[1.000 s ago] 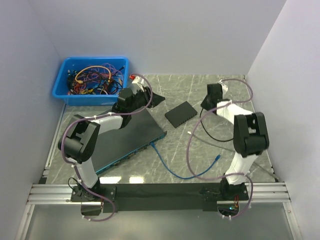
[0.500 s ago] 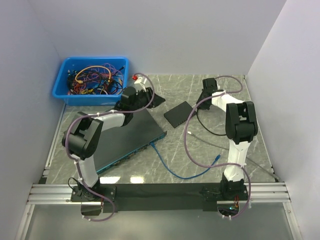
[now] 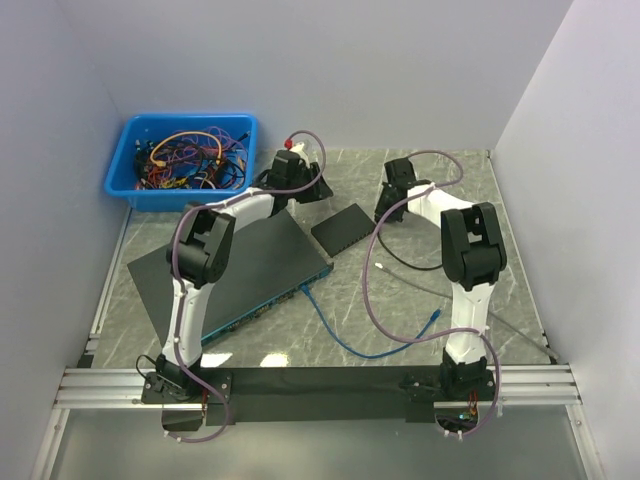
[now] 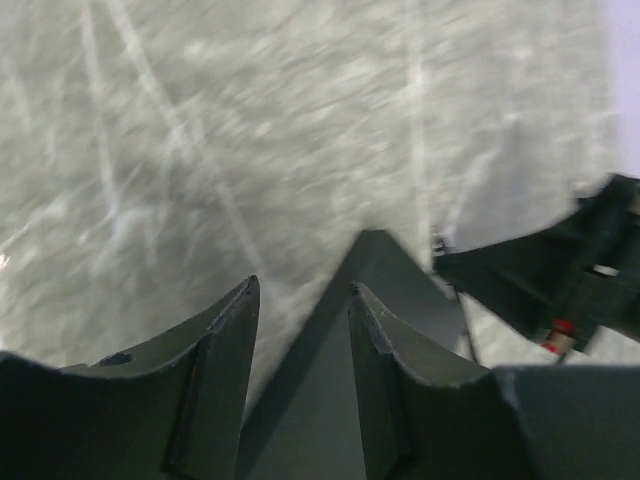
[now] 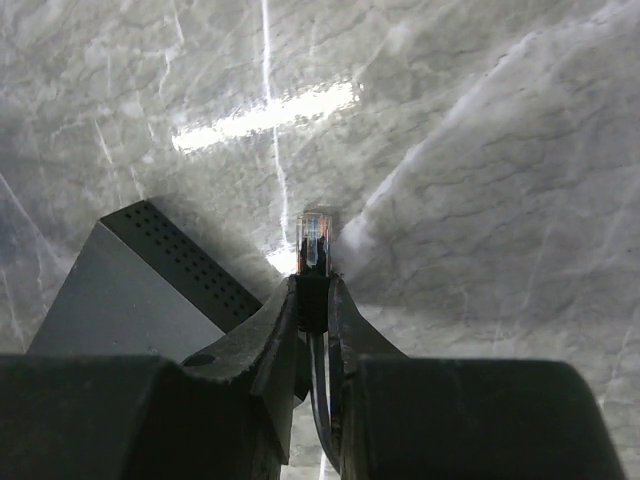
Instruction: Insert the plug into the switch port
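Right end effector (image 5: 312, 292) grips plug (image 5: 313, 240) (clear-tipped).

Left arm (image 3: 200, 245), right arm (image 3: 470, 248): white links, black joints. Purple cable (image 3: 366, 285) looped along each. Pincer fingers (image 4: 215, 380) dark grey, wedge-shaped.

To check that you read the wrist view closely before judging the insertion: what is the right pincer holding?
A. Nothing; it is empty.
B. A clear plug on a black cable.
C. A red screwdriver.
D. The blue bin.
B: in the right wrist view the right pincer is closed on the clear plug, whose tip sticks out in front, and its black cable runs back from the grip.
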